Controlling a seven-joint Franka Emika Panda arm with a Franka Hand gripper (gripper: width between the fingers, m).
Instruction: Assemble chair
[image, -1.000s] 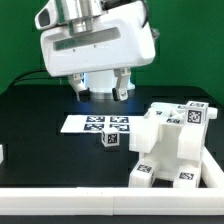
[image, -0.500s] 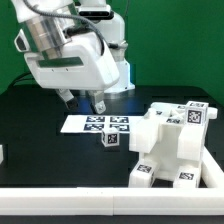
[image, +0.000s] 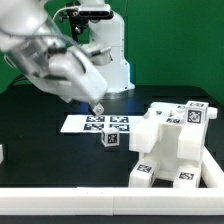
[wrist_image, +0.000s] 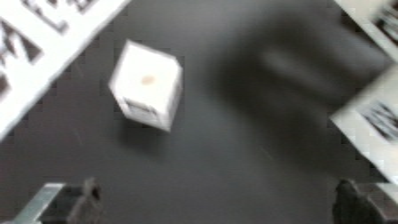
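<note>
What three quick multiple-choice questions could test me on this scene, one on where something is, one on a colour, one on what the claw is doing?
1. Where does the small loose peg lie?
A. On top of the chair
B. On the black table, just in front of the marker board
C. Between the gripper's fingers

2. What colour is the partly built chair?
A. White
B. Red
C. Blue

3. How is the gripper?
A. Shut on the peg
B. Shut on the marker board
C. Open, holding nothing

Answers:
1 B: the exterior view shows the peg alone on the table, by the board's near edge.
2 A: its blocky parts are matte white with small black-and-white tags.
3 C: in the wrist view the fingers stand wide apart with only dark table between them, and the peg lies apart from them.
</note>
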